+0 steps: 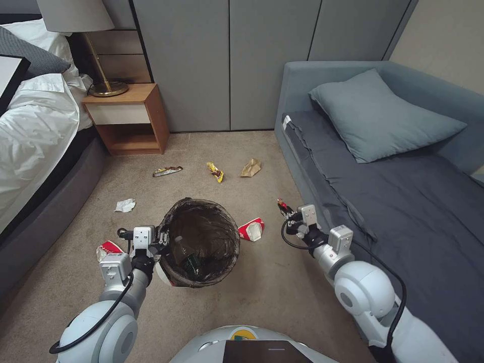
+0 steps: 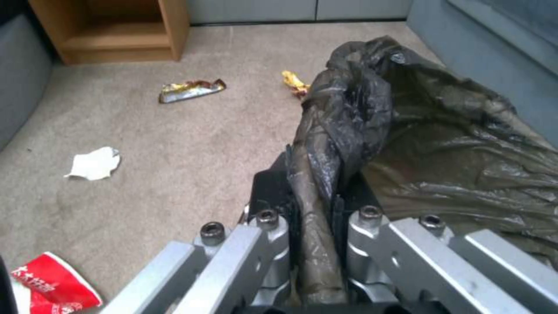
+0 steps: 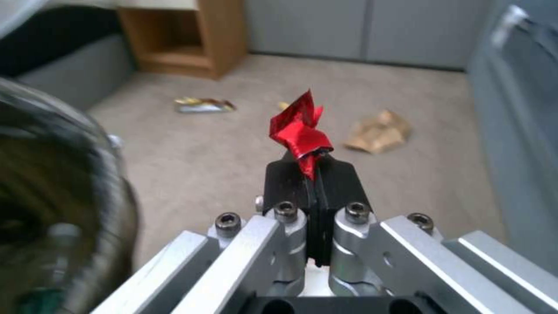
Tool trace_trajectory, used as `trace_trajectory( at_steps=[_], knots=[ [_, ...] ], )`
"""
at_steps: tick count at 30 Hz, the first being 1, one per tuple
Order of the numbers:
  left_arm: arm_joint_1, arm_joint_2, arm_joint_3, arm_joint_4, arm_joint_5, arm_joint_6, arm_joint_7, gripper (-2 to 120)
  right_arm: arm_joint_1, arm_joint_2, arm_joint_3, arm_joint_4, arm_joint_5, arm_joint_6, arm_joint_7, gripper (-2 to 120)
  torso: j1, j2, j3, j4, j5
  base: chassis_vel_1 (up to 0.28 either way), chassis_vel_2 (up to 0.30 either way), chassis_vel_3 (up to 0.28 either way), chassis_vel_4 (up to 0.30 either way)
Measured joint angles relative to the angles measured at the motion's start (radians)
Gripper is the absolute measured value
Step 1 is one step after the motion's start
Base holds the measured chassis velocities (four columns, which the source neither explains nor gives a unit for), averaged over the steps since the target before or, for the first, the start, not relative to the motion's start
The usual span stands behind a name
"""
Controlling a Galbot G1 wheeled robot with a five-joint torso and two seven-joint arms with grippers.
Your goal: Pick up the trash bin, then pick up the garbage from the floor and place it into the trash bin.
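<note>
Left gripper (image 1: 162, 238) clamped on the lined rim of the trash bin (image 1: 201, 242), holding it off the carpet as a receptacle, while right gripper (image 1: 283, 207), beside the bin toward the sofa (image 1: 403, 201), pinches a red wrapper (image 3: 299, 128), apparently for dropping in.

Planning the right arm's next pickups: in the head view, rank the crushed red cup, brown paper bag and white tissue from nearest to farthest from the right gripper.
From the right gripper:
1. Crushed red cup, beside the trash bin.
2. Brown paper bag, toward the closet.
3. White tissue, beyond the bin, bed side.
</note>
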Motion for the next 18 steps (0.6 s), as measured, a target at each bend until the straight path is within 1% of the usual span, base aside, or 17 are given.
trace_trajectory(
  at_steps=[1, 2, 5, 6, 9, 10, 13, 14, 18],
  knots=[
    [0.001, 0.001, 0.001, 0.000, 0.000, 0.001, 0.000, 7, 0.021, -0.018, -0.007, 0.001, 0.025, -0.002, -0.007, 0, 0.000, 0.000, 0.000, 0.0000, 0.0000, 0.000, 0.000, 0.000, 0.000],
    [0.001, 0.001, 0.001, 0.000, 0.000, 0.001, 0.000, 7, 0.021, -0.018, -0.007, 0.001, 0.025, -0.002, -0.007, 0, 0.000, 0.000, 0.000, 0.0000, 0.0000, 0.000, 0.000, 0.000, 0.000],
    [0.002, 0.006, 0.010, 0.000, 0.005, 0.001, 0.000, 7, 0.101, -0.068, -0.030, 0.004, 0.113, -0.012, -0.032, 0, 0.000, 0.000, 0.000, -0.0001, 0.0000, 0.000, 0.000, 0.000, 0.000],
    [0.002, 0.006, 0.010, 0.000, 0.005, 0.001, 0.000, 7, 0.101, -0.068, -0.030, 0.004, 0.113, -0.012, -0.032, 0, 0.000, 0.000, 0.000, -0.0001, 0.0000, 0.000, 0.000, 0.000, 0.000],
    [0.001, 0.007, 0.016, 0.000, 0.008, 0.001, 0.000, 7, 0.192, -0.108, -0.071, 0.019, 0.216, -0.032, -0.039, 0, 0.000, 0.000, 0.000, 0.0000, -0.0001, 0.000, 0.000, 0.000, 0.000],
    [0.001, 0.007, 0.016, 0.000, 0.008, 0.001, 0.000, 7, 0.192, -0.108, -0.071, 0.019, 0.216, -0.032, -0.039, 0, 0.000, 0.000, 0.000, 0.0000, -0.0001, 0.000, 0.000, 0.000, 0.000],
    [0.000, 0.007, 0.018, 0.000, 0.005, 0.003, -0.001, 7, 0.265, -0.145, -0.126, 0.042, 0.280, -0.045, -0.043, 0, 0.000, 0.000, 0.000, -0.0001, -0.0001, 0.000, 0.000, 0.000, 0.000],
    [0.000, 0.007, 0.018, 0.000, 0.005, 0.003, -0.001, 7, 0.265, -0.145, -0.126, 0.042, 0.280, -0.045, -0.043, 0, 0.000, 0.000, 0.000, -0.0001, -0.0001, 0.000, 0.000, 0.000, 0.000],
    [-0.004, 0.013, 0.019, 0.000, 0.002, 0.005, -0.001, 7, 0.348, -0.190, -0.204, 0.072, 0.344, -0.063, -0.065, 0, 0.000, 0.000, 0.000, -0.0002, -0.0002, 0.000, 0.000, 0.000, 0.000]
  ],
)
